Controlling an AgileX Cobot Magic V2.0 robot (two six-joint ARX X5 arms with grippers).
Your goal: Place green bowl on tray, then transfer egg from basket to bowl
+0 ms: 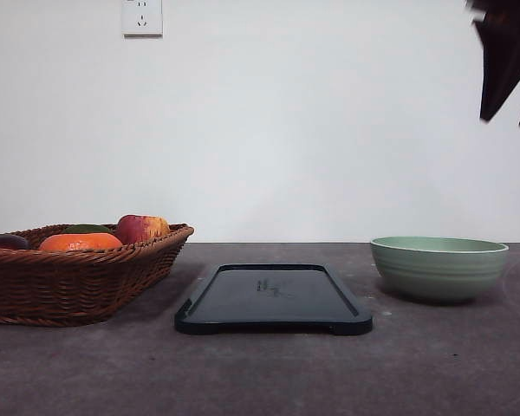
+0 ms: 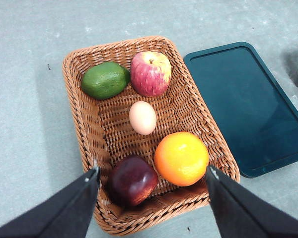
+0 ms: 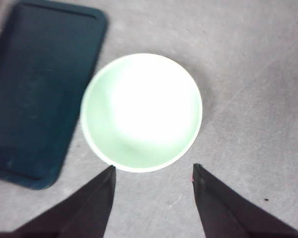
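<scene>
Nothing placed yet: both steps are left.
The green bowl (image 3: 141, 111) is seen under the spread right tool (image 3: 154, 173), beside the tray (image 3: 39, 89); the egg (image 2: 142, 117) (in the basket (image 2: 84, 124)) lies ahead of the spread left tool (image 2: 153, 178).

Basket (image 1: 69, 273) cut off at left edge

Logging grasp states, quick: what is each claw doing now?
Left claw: open, empty, above the basket.
Right claw: open, empty, above the green bowl.
</scene>
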